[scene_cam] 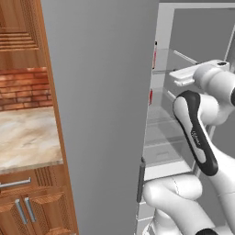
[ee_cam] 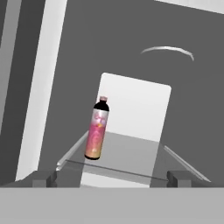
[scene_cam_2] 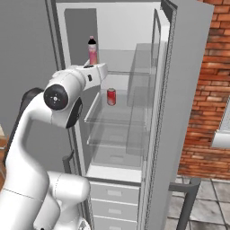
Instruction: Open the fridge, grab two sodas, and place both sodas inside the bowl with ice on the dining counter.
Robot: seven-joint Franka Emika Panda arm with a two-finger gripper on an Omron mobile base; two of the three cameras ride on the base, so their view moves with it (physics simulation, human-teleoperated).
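The fridge [scene_cam_2: 130, 27] stands with its right door [scene_cam_2: 182, 90] swung wide; its left door [scene_cam: 101, 114] is shut. On the middle glass shelf stands a small red soda can [scene_cam_2: 111, 96]. On the shelf above is a pink-capped bottle with a pink label [scene_cam_2: 92, 50], upright near the shelf's front edge [ee_cam: 97, 129]. My gripper [ee_cam: 111, 179] is open and empty, just in front of the fridge at upper-shelf height, facing the bottle from a short way off. My hand [scene_cam_2: 99, 71] is up and left of the can. The bowl, ice and dining counter are out of view.
White drawers [scene_cam_2: 112, 195] fill the fridge's bottom. A marble worktop [scene_cam: 25, 137] on wooden cabinets sits left of the fridge under a brick wall. Another brick wall [scene_cam_2: 209, 112] stands behind the open door. Glass shelf edges [scene_cam_2: 112, 121] lie close under my hand.
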